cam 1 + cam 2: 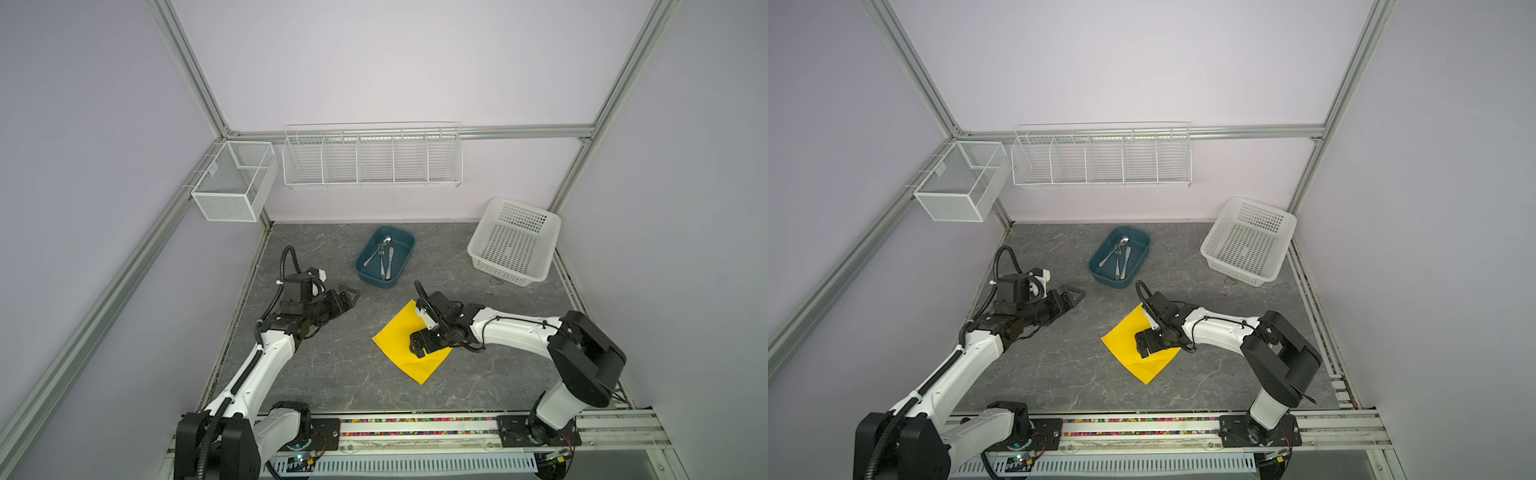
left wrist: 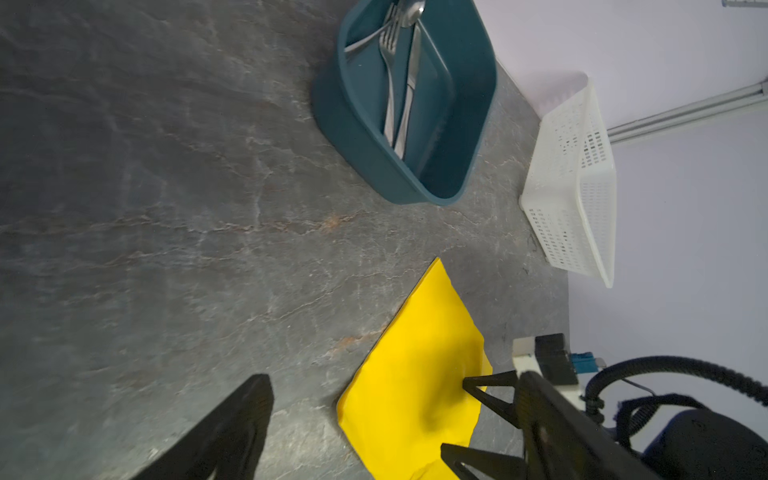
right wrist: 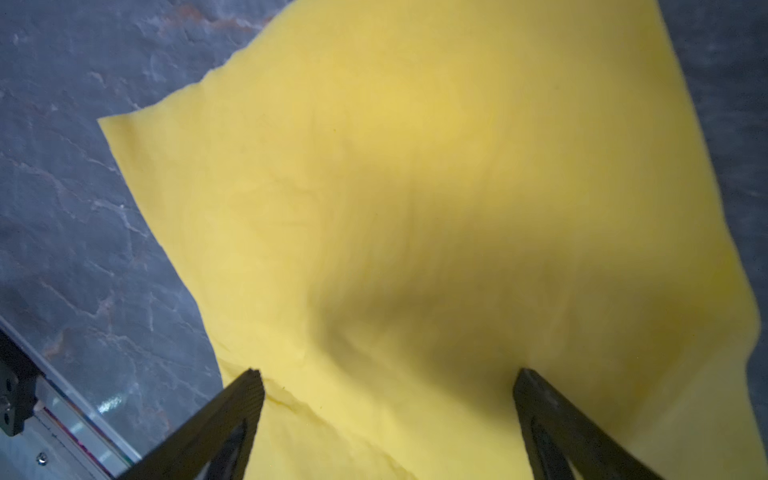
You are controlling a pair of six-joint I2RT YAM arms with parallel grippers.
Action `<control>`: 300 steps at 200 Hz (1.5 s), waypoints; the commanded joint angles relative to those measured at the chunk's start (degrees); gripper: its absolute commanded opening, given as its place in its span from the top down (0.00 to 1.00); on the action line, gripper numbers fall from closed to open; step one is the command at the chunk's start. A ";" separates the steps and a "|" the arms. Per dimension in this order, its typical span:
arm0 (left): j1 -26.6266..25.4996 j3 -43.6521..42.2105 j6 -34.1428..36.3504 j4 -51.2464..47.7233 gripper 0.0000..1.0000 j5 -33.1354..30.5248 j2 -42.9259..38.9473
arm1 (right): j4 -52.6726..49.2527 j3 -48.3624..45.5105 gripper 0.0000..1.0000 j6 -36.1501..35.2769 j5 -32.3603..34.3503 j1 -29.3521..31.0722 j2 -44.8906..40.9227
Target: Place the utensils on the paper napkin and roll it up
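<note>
Across the grey stone-patterned table [image 1: 324, 374], items are recorded by size.

Item one, the white perforated basket [image 1: 505, 270], stands in the far right corner.

Item two, the paper napkin [image 1: 395, 345], is bright yellow. It is spread flat about the table's middle, slightly toward the right edge, with its corners pointing at the table's edges. Faint creases show in the right wrist view [image 3: 415, 166].

Item three, the dark teal tray [image 1: 365, 272], sits near the middle of the far edge. It is well apart from the basket and near the napkin's far corner without touching it.

The right gripper [image 1: 415, 347] is over the napkin's middle with its fingers [image 3: 245, 399] spread wide, gripping nothing. The tips are down at the paper, but contact cannot be confirmed.

The left gripper [image 1: 351, 294] is above bare table between the left edge and the tray. Its fingers [image 2: 249, 411] are apart and hold nothing.

All three utensils [image 1: 384, 259] lie inside the tray, clear of the napkin. The knife [image 2: 412, 83] and fork [image 2: 388, 66] lie side by side along the tray's length. The spoon [image 2: 409, 12] slants across, its handle running toward the tray's wall.
</note>
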 commanded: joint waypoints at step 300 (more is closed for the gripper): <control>-10.97 28.77 10.72 -25.20 0.19 -18.88 38.10 | -6.87 -3.26 0.11 8.16 18.77 -1.17 -23.54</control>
